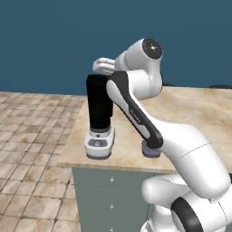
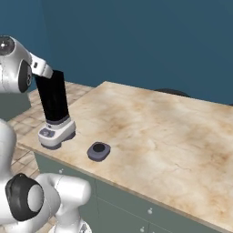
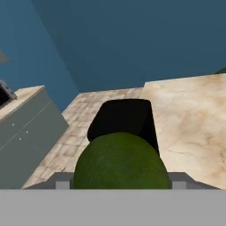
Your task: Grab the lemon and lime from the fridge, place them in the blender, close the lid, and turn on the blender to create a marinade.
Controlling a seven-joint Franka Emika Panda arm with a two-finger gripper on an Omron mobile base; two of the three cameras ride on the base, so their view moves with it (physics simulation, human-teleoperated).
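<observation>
The blender (image 1: 99, 108), a tall black jar on a pale base, stands at the counter's (image 2: 159, 127) left front corner. Right of it on the counter lies the dark grey lid (image 2: 99, 151), which the arm partly covers in the left base view. My gripper (image 1: 102, 65) hovers just above the jar's top, shut on a green lime (image 3: 121, 161). In the hand view the lime sits over the jar's open mouth (image 3: 123, 115). I see no lid on the jar. The fridge and the lemon are out of view.
Teal-green drawers (image 1: 111, 195) run under the counter. Tiled floor (image 1: 31, 136) lies to the left, with another counter cabinet (image 3: 26, 132) beyond it. A dark blue wall (image 2: 136, 41) backs the scene. The beige countertop stretches far to the right.
</observation>
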